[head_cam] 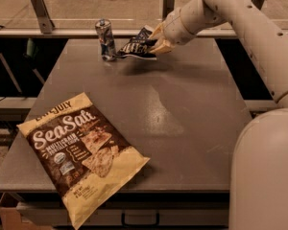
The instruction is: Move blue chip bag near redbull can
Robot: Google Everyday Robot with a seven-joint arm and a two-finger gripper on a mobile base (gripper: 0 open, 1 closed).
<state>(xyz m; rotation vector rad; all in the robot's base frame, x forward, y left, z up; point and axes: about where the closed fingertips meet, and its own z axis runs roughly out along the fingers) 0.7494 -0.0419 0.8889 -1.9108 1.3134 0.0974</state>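
Note:
The redbull can [105, 38] stands upright at the far left of the grey table [182, 109]. The blue chip bag [137, 47], dark navy with white lettering, hangs tilted just right of the can, its left tip close to the can's base. My gripper [158, 40] is at the far middle of the table, shut on the bag's right end and holding it slightly above the tabletop. The white arm reaches in from the upper right.
A large tan-and-brown "Sea Salt" bag [81, 152] lies flat at the near left, overhanging the front edge. A rail with metal posts [41, 8] runs behind the table. The robot's white body [264, 171] fills the near right.

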